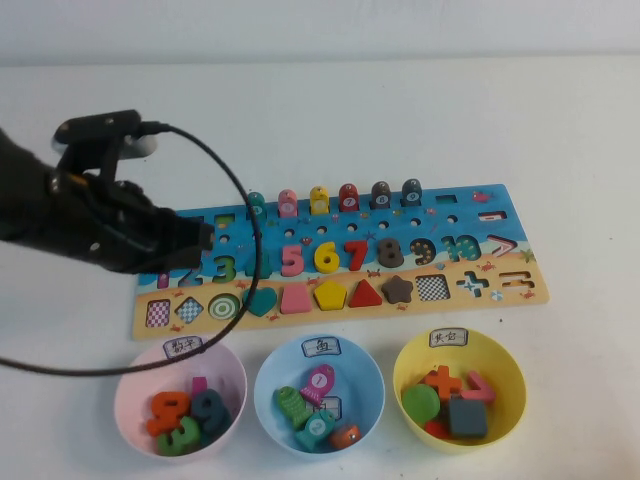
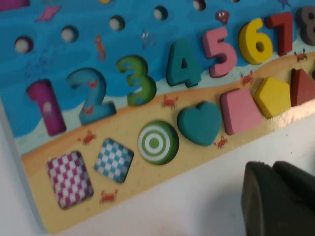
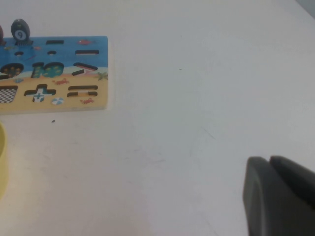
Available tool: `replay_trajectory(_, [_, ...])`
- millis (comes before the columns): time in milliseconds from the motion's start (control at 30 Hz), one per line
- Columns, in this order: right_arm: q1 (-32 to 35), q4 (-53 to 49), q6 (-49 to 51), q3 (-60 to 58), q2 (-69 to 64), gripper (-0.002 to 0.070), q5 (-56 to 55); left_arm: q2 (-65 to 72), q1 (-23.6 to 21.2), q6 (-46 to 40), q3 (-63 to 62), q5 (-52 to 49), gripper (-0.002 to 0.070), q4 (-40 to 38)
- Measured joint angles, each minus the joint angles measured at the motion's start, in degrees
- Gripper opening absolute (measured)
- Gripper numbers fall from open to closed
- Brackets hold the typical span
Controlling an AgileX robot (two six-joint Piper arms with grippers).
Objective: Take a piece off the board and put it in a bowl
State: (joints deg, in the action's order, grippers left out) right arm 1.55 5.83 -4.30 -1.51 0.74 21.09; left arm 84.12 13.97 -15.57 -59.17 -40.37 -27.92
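The board [image 1: 505, 285] lies across the table's middle, with a row of pegs standing along its far edge. The teal piece [image 1: 257, 206] is the leftmost peg there. My left gripper [image 1: 200, 240] hovers over the board's left end, short of the piece, shut and holding nothing. The left wrist view shows its dark fingers [image 2: 275, 196] pressed together over bare table beside the board's tan strip [image 2: 138, 179]. The light blue bowl [image 1: 368, 372] sits in front of the board, several pieces inside. My right gripper [image 3: 268, 164] is shut and empty over bare table, well away from the board's end [image 3: 64, 101].
A pink bowl [image 1: 135, 385] and a yellow bowl [image 1: 505, 372], both holding pieces, flank the blue one. Pink, yellow, red and dark pegs [image 1: 349, 197] stand beside the teal one. The left arm's black cable [image 1: 245, 200] loops over the board.
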Motion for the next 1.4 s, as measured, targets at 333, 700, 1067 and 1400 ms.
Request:
replay_trajectory(333, [0.0,0.0,0.0,0.0,0.0,-0.0017,0.0,15.6,5.2,9.0,-21.0,-6.5,-0.0005,10.6])
replay_trajectory(700, [0.0,0.0,0.0,0.0,0.0,-0.0017,0.0,28.2,9.4,18.2,-40.9,-16.9,-0.0005,19.8])
replay_trajectory(1067, [0.0,0.0,0.0,0.0,0.0,-0.0017,0.0,38.1,9.4,20.4,-51.4,-22.6,0.0300,24.3])
replay_trajectory(1400, [0.0,0.0,0.0,0.0,0.0,-0.0017,0.0,40.0,9.4,29.7,-52.0,-18.1,0.0344,29.3])
